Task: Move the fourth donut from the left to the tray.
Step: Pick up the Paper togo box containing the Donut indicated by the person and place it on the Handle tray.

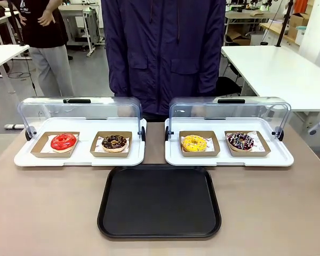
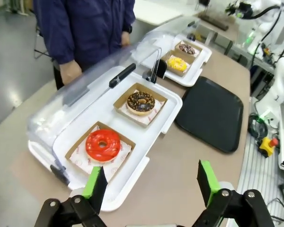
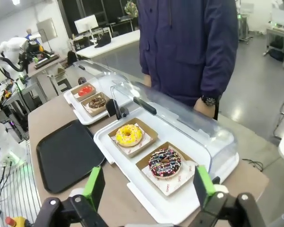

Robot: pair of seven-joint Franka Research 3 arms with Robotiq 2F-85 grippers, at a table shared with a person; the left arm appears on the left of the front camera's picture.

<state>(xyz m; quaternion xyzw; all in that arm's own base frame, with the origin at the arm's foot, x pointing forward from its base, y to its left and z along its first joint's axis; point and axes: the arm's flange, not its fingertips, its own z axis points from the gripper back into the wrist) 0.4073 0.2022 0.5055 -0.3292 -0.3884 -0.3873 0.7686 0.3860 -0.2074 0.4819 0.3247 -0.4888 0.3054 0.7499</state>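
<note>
Since both clear lids (image 1: 229,109) are swung back toward the person, all 4 donuts lie open to you from the robot's side. Count from the left: red, chocolate with yellow sprinkles, yellow, then the fourth donut (image 1: 240,141), dark icing with white and pink streaks. It sits in its brown holder (image 1: 261,147) at the right end of the right display tray (image 1: 229,160), just beside the yellow donut (image 1: 194,143) and apart from it.

The holder looks like the reason each donut can be handled at all: its raised cardboard wall gives you something to pinch, so the icing need not be touched. That is a judgement, not a certainty.

The tray (image 1: 159,201) lies bare on the tabletop (image 1: 42,213), centred in front of the 2 display trays and nearer the robot, which keeps the carry short.

Your right fingers (image 3: 94,185) stand wide apart and hold nothing; in the right wrist view the fourth donut sits just beyond them, almost centred between the pads. Your left fingers (image 2: 207,179) are also apart and hold nothing, hanging near the red donut (image 2: 102,144), well away from the target. The right arm seems the natural choice.

The person stands behind the lids with arms down at the sides.
</note>
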